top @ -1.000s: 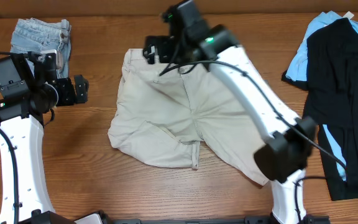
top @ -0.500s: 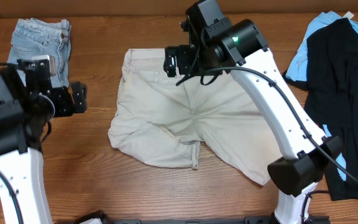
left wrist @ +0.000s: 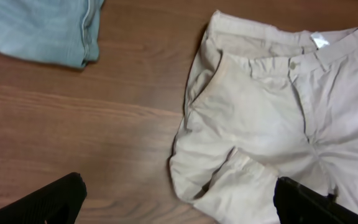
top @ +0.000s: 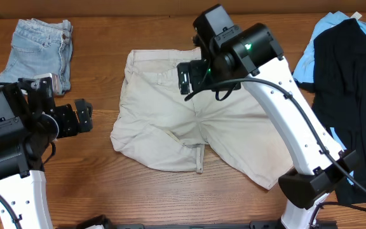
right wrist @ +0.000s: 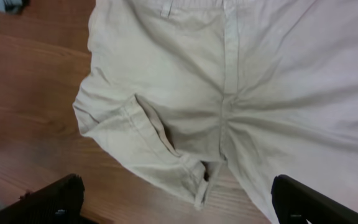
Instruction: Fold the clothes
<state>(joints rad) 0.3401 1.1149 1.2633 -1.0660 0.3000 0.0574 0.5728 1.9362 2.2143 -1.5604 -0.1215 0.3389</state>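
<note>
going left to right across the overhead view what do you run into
light-blue denim shorts → left tool → beige khaki shorts → black and sky-blue garments

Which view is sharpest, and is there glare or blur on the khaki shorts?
Overhead: sharpest, evenly lit, khaki shorts crisp, no glare. Left wrist: softer focus, a pale sheen on the table. Right wrist: mildly blurred, fabric evenly lit, no glare.
</note>
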